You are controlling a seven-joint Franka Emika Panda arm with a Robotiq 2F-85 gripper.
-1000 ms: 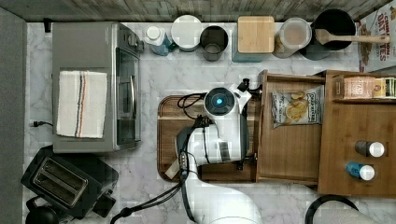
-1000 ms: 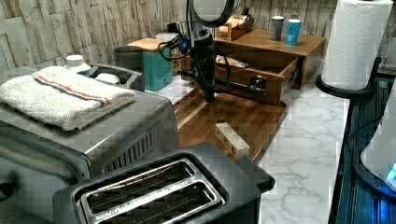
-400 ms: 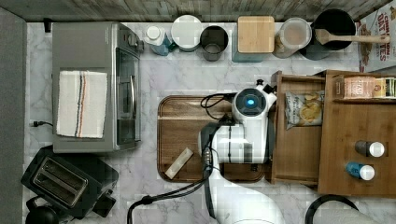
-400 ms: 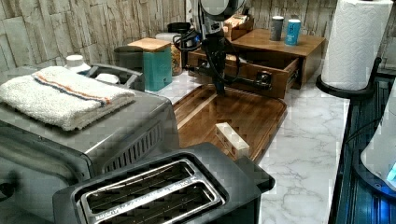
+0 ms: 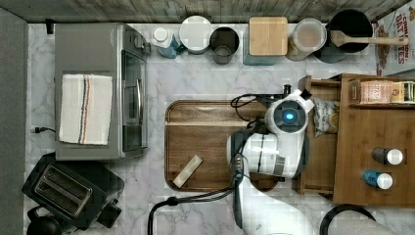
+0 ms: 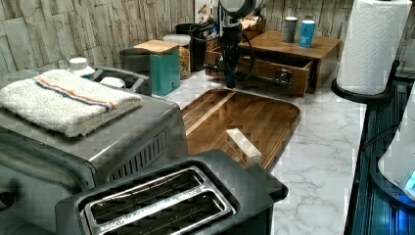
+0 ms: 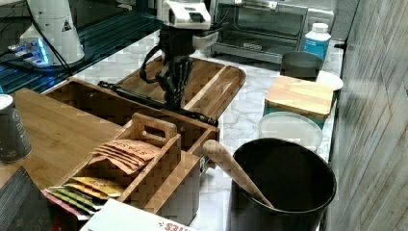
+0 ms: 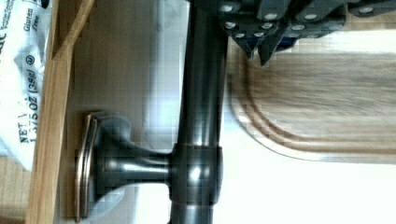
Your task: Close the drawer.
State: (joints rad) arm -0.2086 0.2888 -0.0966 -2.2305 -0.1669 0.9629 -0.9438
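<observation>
Wooden drawer (image 7: 91, 103) part open; hand (image 7: 174, 98) against bar handle (image 8: 201, 116).

White arm (image 5: 274, 156), glowing blue ring, black cables, seemingly dark jaws

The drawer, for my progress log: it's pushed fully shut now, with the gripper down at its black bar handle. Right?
Not quite. The drawer is still partly open: the top view shows a chip bag inside it. The gripper is indeed down at the black bar handle.
</observation>
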